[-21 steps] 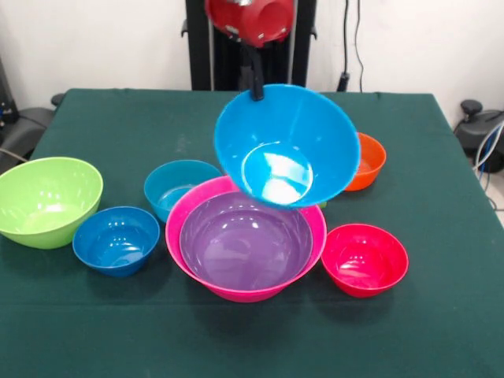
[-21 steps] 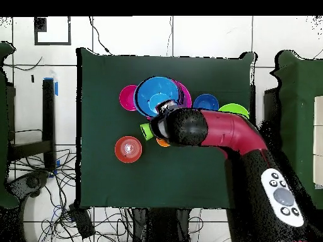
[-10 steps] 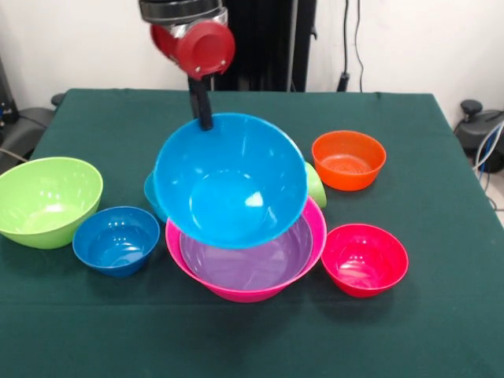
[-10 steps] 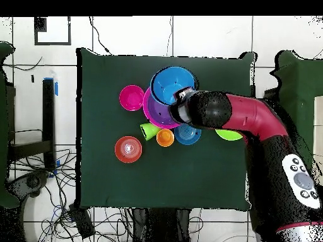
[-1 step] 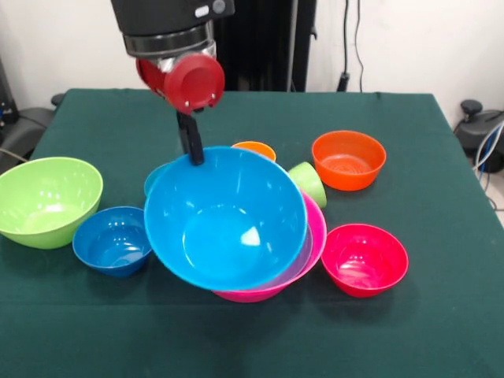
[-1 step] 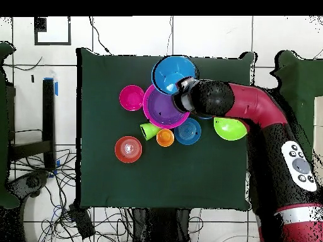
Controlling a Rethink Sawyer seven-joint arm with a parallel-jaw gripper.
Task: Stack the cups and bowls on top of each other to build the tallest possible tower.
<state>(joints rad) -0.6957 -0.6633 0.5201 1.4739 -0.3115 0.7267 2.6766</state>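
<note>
The green-clothed counter fills most of the front view. The red and black arm enters the overhead view from the lower right and bends toward the upper middle of the frame. In the front view its gripper comes down from the upper left, and its dark fingers are clamped on the far rim of the sky blue bowl.

That bowl is the largest thing in the front view's middle. It is held tilted, mouth toward the camera, and covers most of the big pink bowl behind and below it. A sliver of the purple bowl shows inside the pink one at the lower right of the blue rim. In the overhead view the purple bowl sits nested in the pink, with the blue bowl overlapping their upper right edge.

At the left edge of the front view rests the lime green bowl, with the dark blue bowl just beside it to the right. At the right are the orange bowl and, lower, the red-pink bowl.

The teal bowl peeks out left of the blue rim. The lime green cup lies on its side against the pink bowl, and the orange cup shows just above the blue rim.
</note>
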